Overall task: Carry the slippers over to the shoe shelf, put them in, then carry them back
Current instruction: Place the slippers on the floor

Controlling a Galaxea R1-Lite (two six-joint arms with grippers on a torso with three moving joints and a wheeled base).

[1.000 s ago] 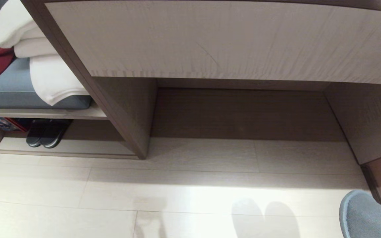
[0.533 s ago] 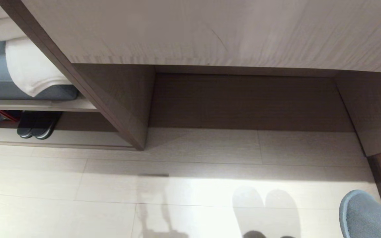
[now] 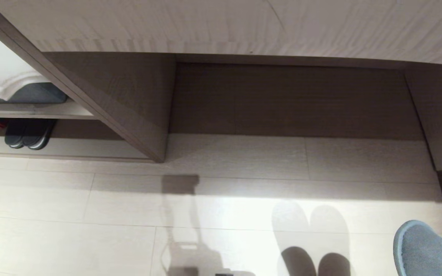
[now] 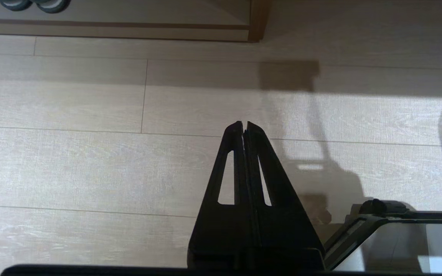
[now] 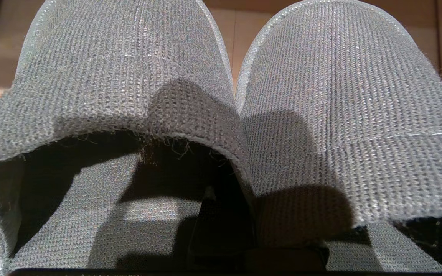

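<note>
Mid-carry: pair of slate blue-grey knitted fabric slippers pinched side by side in the clamped right gripper, toes poking into the head view's lower right. Left gripper closed on nothing, hanging over pale plank floor. Low pale wood-grain shoe shelf, probably the cubby far left holding dark slippers. Next: shift left, lower, slide in.

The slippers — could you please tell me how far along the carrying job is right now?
Done: the slippers are picked up, side by side in the shut right hand, their toes showing low at the head view's right edge. In hand: the carry, over the floor before the tall recess. Left: placing them in the shoe shelf, off to the left where a dark pair sits, then bringing them back. The left hand is shut and empty.
</note>
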